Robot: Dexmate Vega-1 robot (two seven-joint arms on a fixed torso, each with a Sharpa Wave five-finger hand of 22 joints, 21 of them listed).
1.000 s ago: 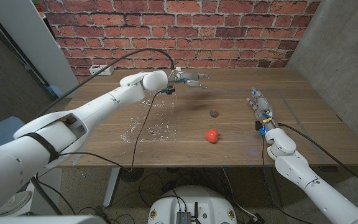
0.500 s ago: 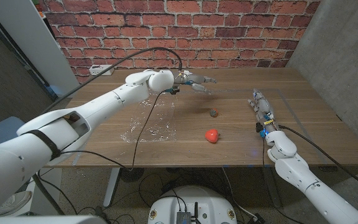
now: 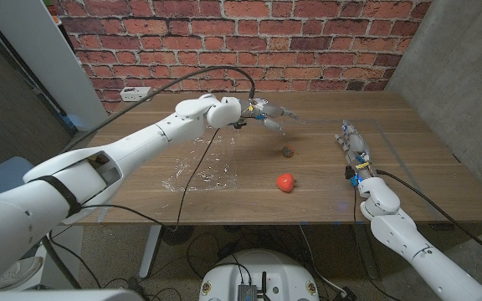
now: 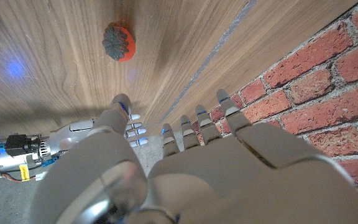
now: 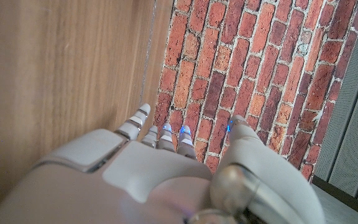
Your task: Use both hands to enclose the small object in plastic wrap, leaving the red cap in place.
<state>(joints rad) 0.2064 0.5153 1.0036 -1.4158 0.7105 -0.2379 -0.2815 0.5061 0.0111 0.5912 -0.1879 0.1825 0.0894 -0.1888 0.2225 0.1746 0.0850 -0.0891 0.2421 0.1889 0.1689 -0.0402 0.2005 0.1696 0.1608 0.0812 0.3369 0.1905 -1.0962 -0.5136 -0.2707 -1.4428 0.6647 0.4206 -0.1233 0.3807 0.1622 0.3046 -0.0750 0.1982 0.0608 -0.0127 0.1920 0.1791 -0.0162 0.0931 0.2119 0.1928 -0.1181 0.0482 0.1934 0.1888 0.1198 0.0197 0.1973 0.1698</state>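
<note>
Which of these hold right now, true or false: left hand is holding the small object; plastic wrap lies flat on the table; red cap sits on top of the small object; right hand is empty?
1. The left hand holds the small object. False: it hovers open above the table, short of it.
2. The plastic wrap lies spread on the table. True.
3. The red cap sits on the small object. False: they lie apart.
4. The right hand holds nothing. True.
</note>
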